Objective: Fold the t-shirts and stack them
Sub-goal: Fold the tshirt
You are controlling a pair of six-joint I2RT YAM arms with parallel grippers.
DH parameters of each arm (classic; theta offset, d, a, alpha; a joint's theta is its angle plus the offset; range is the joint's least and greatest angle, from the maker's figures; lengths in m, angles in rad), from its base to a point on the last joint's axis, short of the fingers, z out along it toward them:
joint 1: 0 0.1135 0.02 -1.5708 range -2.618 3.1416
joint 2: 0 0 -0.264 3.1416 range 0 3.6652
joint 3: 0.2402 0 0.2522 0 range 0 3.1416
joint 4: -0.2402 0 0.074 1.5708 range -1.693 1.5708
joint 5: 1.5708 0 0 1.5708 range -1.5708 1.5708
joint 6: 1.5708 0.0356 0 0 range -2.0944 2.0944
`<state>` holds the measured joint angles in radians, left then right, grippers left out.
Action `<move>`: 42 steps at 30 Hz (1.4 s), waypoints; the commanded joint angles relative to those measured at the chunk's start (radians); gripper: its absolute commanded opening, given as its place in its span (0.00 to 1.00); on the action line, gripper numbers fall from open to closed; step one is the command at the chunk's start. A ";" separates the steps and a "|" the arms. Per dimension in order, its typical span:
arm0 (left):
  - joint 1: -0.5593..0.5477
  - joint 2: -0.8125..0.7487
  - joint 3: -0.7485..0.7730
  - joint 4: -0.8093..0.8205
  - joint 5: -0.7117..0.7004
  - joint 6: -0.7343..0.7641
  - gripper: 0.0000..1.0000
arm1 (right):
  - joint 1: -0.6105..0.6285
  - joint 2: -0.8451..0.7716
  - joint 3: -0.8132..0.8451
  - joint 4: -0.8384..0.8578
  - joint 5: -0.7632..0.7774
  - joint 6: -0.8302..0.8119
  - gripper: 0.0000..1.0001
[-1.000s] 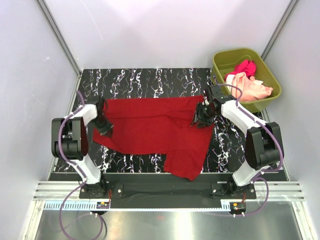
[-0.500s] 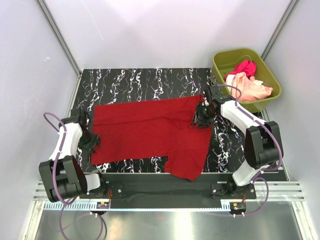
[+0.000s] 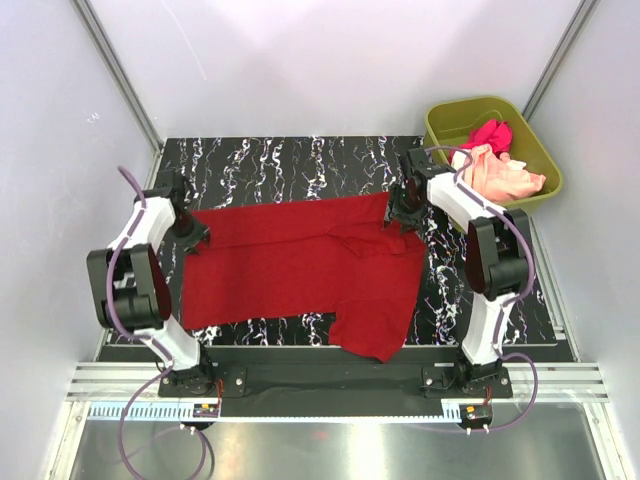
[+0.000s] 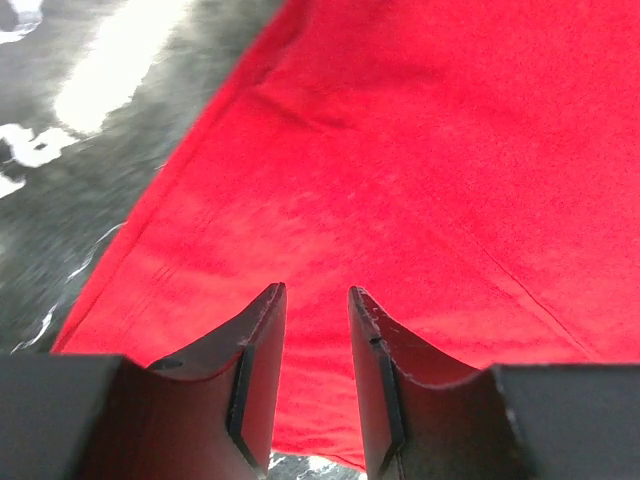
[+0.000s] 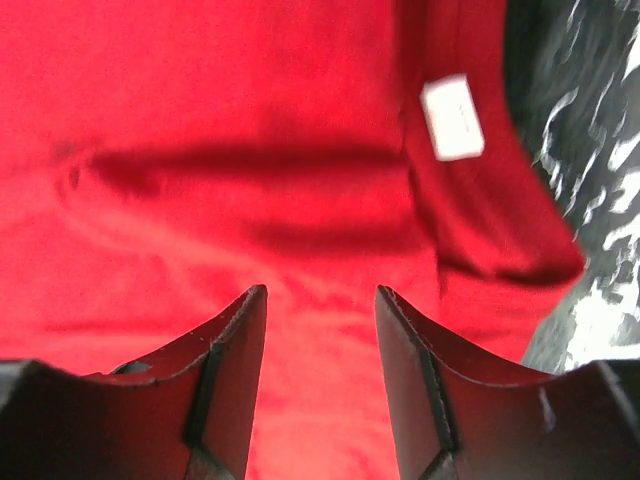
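Note:
The deep red t-shirt (image 3: 300, 265) lies spread across the black marbled table (image 3: 290, 160), one sleeve hanging toward the near edge. My left gripper (image 3: 186, 233) sits at the shirt's far left corner. In the left wrist view it (image 4: 315, 305) is open a narrow gap just above the red cloth (image 4: 400, 150), holding nothing. My right gripper (image 3: 400, 212) is at the shirt's far right corner. In the right wrist view it (image 5: 320, 300) is open over the red cloth (image 5: 230, 110) near the collar's white label (image 5: 452, 118). The magenta-pink t-shirt (image 3: 488, 134) and the pale peach t-shirt (image 3: 503, 177) lie bunched in the tub.
The olive-green tub (image 3: 540, 150) stands at the far right corner, just beyond my right arm. Pale walls and metal posts close in the table on three sides. Marbled tabletop shows left of the shirt (image 4: 80, 150) and right of it (image 5: 600, 200).
My left gripper has risen a little and shifted slightly by the shirt's left edge. My right gripper has shifted a little farther along the shirt's right edge. The shirt has flattened slightly.

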<state>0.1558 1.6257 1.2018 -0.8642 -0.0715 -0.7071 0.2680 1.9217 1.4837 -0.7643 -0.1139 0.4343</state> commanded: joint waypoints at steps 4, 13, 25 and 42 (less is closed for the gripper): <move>-0.001 0.068 0.096 0.094 0.101 0.113 0.36 | -0.021 0.106 0.145 -0.009 0.151 -0.046 0.55; 0.011 0.124 0.265 0.083 0.019 0.161 0.39 | -0.047 0.290 0.486 -0.079 0.214 -0.109 0.63; 0.022 0.281 0.357 0.119 0.094 0.149 0.36 | -0.052 0.508 0.823 -0.142 0.246 -0.135 0.41; 0.076 0.436 0.429 0.087 0.125 0.167 0.36 | -0.067 0.599 0.869 -0.133 0.264 -0.146 0.40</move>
<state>0.2310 2.0521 1.5963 -0.7731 0.0246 -0.5579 0.2142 2.5076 2.2940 -0.8909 0.1162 0.3038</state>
